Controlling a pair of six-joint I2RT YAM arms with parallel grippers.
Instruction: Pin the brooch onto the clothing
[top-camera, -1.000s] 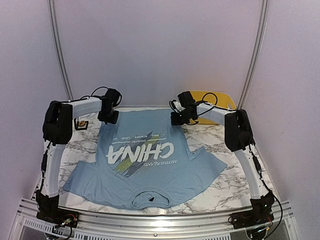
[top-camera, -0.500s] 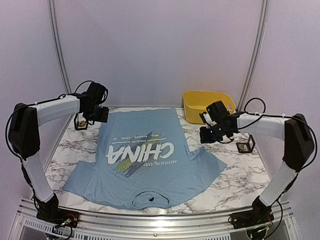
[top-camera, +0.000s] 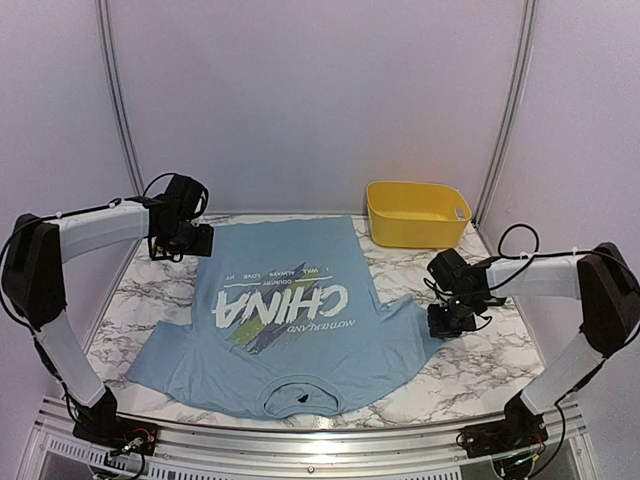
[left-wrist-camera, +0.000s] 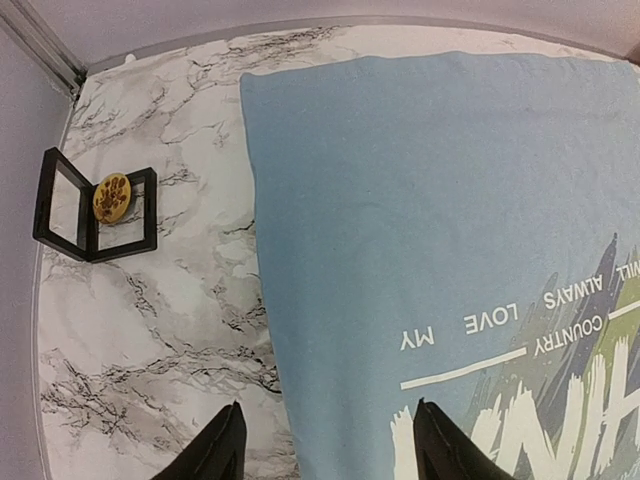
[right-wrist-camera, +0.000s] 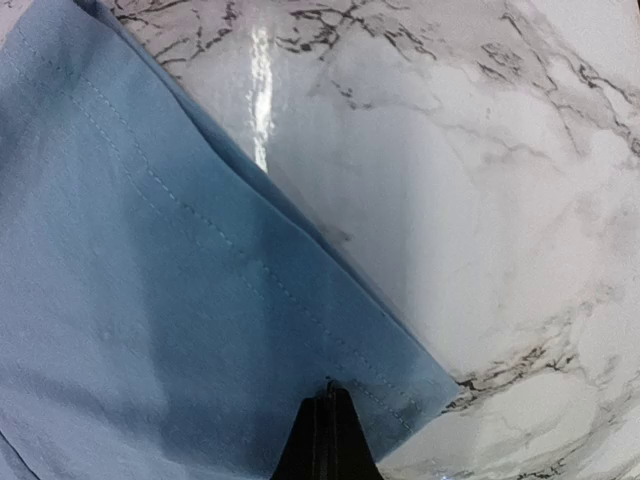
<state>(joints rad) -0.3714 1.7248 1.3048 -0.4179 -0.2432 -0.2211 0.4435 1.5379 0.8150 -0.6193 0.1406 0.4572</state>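
Note:
The light blue T-shirt (top-camera: 300, 320) with white "CHINA" lettering lies flat on the marble table, collar toward the arms. The brooch (left-wrist-camera: 112, 197), a small round yellow disc, sits in a black open stand (left-wrist-camera: 90, 215) on the marble left of the shirt's hem. My left gripper (top-camera: 192, 243) is open and empty and hovers over the shirt's far left edge (left-wrist-camera: 270, 330), with one fingertip (left-wrist-camera: 225, 455) over marble and the other over cloth. My right gripper (top-camera: 446, 322) is shut, its tip (right-wrist-camera: 327, 430) on the corner of the right sleeve (right-wrist-camera: 200, 330).
A yellow basket (top-camera: 415, 215) stands at the back right, beyond the shirt. Bare marble (right-wrist-camera: 480, 200) lies right of the sleeve. The table's left rim (left-wrist-camera: 40, 45) and the grey walls are close to the brooch stand.
My right gripper has swung from the shirt's far hem, past the basket, down to the right sleeve tip. My left gripper has shifted a little left along the far hem.

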